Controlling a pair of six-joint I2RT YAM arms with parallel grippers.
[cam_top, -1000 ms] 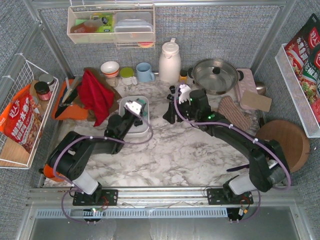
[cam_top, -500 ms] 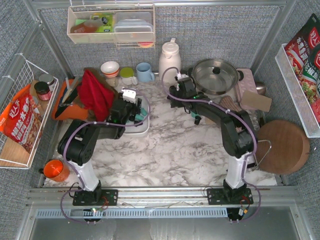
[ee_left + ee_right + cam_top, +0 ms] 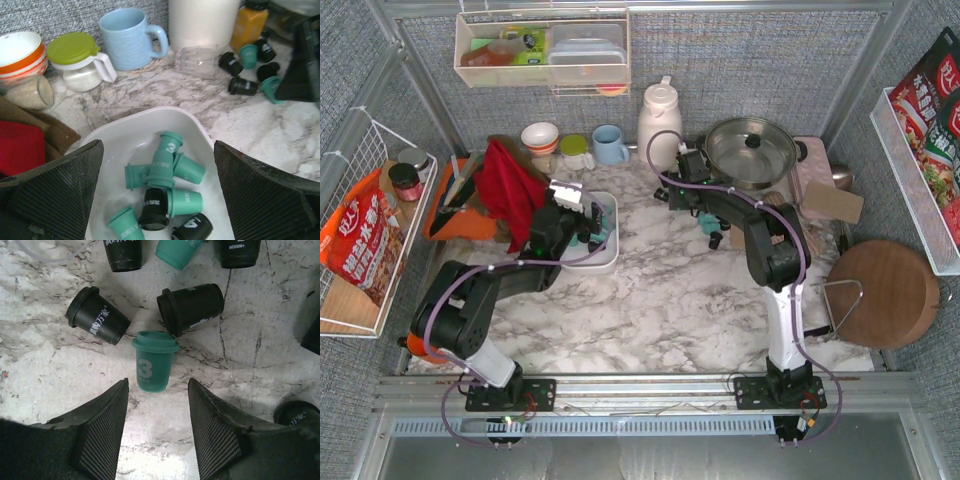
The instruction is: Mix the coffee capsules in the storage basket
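The white storage basket (image 3: 192, 125) (image 3: 610, 258) holds several coffee capsules, teal ones (image 3: 167, 160) and black ones (image 3: 154, 207), lying in a heap. My left gripper (image 3: 157, 150) (image 3: 582, 205) hovers over them, jaws wide open and empty. More capsules lie loose on the marble by the thermos (image 3: 247, 75). My right gripper (image 3: 159, 385) (image 3: 682, 185) is low over that group. Its open fingers (image 3: 107, 425) flank the base of a teal capsule marked 3 (image 3: 152, 362) without touching it. Black capsules (image 3: 97, 315) (image 3: 192, 307) lie just beyond.
Behind the basket stand a blue mug (image 3: 130, 37), a green-lidded jug (image 3: 80, 60), a striped bowl (image 3: 20, 50), a clear glass (image 3: 197, 60), a white thermos (image 3: 658, 120) and an orange bottle (image 3: 248, 25). A red cloth (image 3: 510, 190) lies left, a lidded pan (image 3: 750, 150) at the back right.
My left gripper has opened wide over the basket. The right arm has swung back toward the thermos and come down over the loose capsules, its jaws narrowing.
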